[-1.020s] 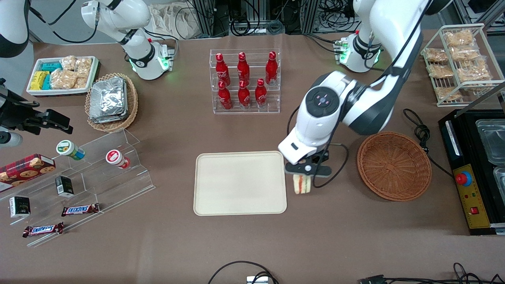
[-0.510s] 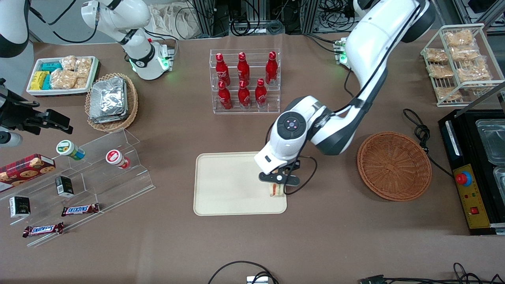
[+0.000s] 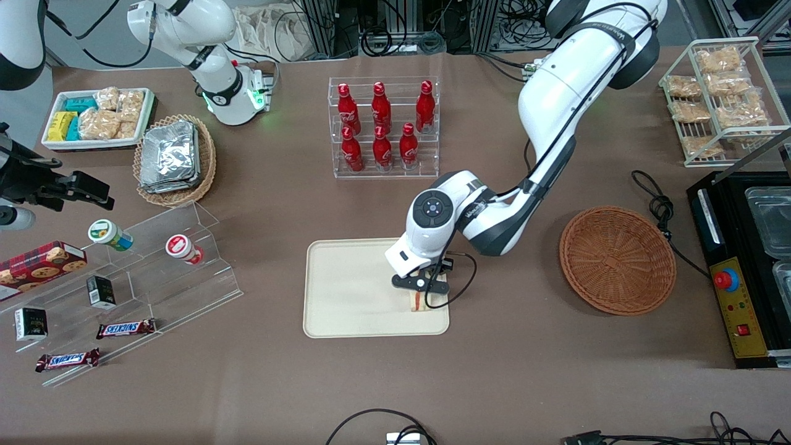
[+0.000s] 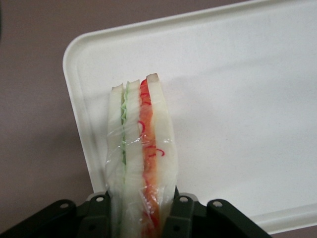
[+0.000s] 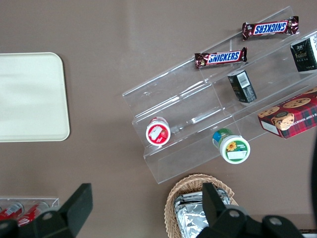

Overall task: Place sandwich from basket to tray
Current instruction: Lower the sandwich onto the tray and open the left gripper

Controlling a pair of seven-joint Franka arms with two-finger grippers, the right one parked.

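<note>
- One sandwich (image 4: 140,163) pinched betw. the jaws of the left gripper (image 3: 421,295), standing on edge w/ red + green filling showing; it's over the tray (image 3: 352,290), near the tray corner closest to the basket (image 3: 617,259).
- Basket sits well apart from the jaws, toward the working arm's end of the table.
- Two Snickers bars (image 5: 221,58), label readable, lie toward the parked arm's end, far from the jaws.
- Red bottles (image 3: 382,127) in a clear rack, farther from the front camera than the gripper; script illegible.
</note>
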